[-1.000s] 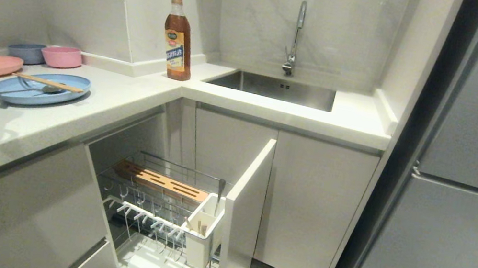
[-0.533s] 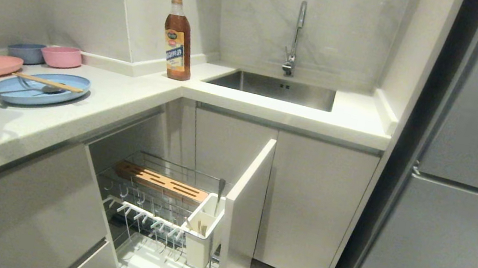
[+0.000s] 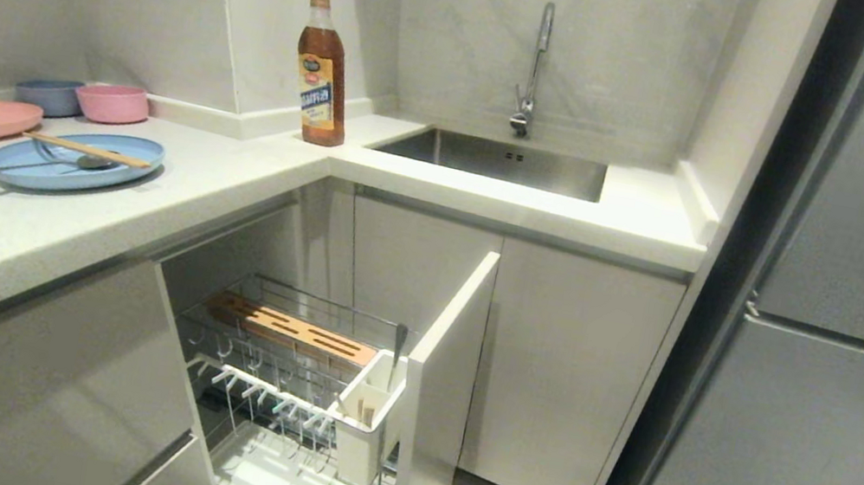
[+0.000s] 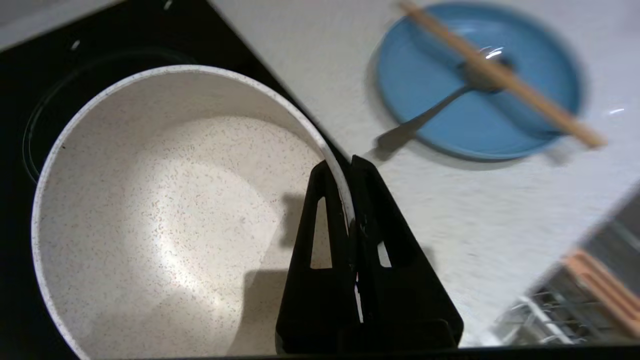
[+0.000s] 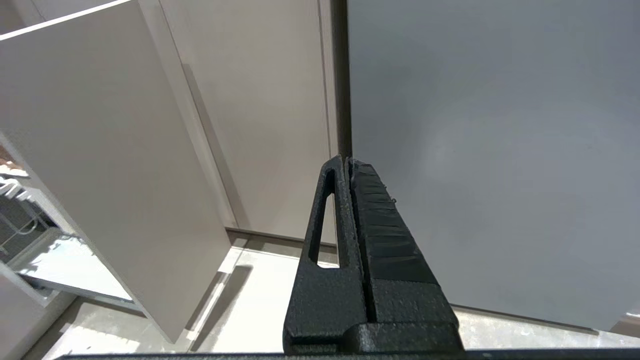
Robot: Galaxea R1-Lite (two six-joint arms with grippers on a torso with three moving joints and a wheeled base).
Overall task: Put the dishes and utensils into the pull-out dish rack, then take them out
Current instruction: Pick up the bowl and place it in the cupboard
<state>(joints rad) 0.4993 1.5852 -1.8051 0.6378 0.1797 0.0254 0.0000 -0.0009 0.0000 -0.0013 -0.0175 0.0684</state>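
The left gripper (image 4: 350,172) pinches the cream bowl (image 4: 165,210) by its rim — jaws clamped narrow for carrying. The right gripper (image 5: 348,165) hangs parked, jaws closed empty, beside the rack's front panel (image 5: 105,150).

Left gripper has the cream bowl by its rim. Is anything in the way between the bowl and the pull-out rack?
Nothing visible blocks it. The left gripper is shut on the cream bowl, over the black hob. The pull-out dish rack stands open below the counter, its plate prongs bare; the blue plate lies off to the side.

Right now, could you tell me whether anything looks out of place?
Only the spoon and chopsticks, lying loose across the blue plate on the counter, the spoon's handle overhanging the rim. The left gripper pinches the cream bowl by its rim.
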